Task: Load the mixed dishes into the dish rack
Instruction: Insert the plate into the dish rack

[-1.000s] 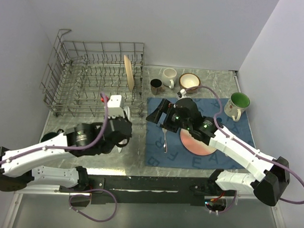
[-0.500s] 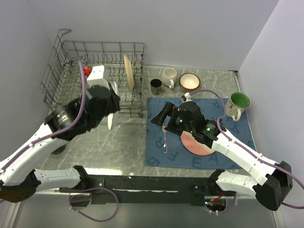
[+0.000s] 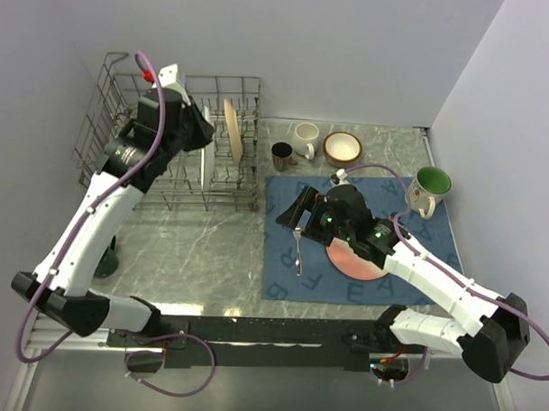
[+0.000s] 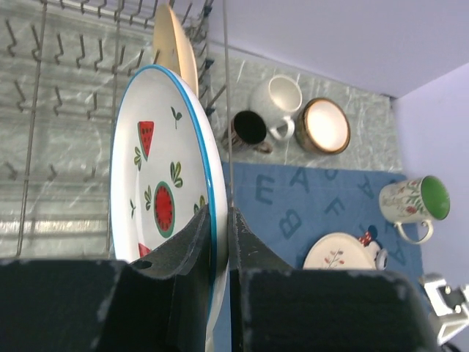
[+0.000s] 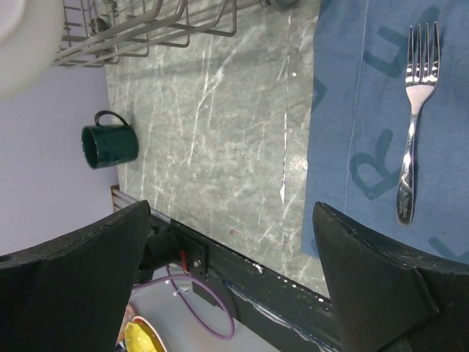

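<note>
My left gripper (image 3: 198, 133) (image 4: 218, 214) is shut on the upper rim of a white, blue-rimmed plate with watermelon pictures (image 3: 204, 170) (image 4: 157, 169). It holds the plate upright on edge over the right part of the dish rack (image 3: 104, 118) (image 4: 66, 88), just left of a tan plate (image 3: 230, 132) (image 4: 170, 44) standing in the tines. My right gripper (image 3: 294, 215) (image 5: 231, 214) hangs open above the metal fork (image 3: 297, 251) (image 5: 414, 125) on the blue placemat (image 3: 436, 238), with nothing between its fingers. A pink-and-cream plate (image 3: 354, 261) (image 4: 341, 253) lies partly under the right arm.
Behind the placemat stand a dark mug (image 3: 282, 154), a white mug (image 3: 305, 134) and a brown-rimmed bowl (image 3: 342, 147). A green-lined mug (image 3: 428, 188) stands at the mat's right corner. A dark green mug (image 5: 110, 143) sits near the table's front left, by the left arm.
My left arm has swung the watermelon plate from low in front of the rack up and back over it, keeping it upright. The right gripper has barely shifted over the fork.
</note>
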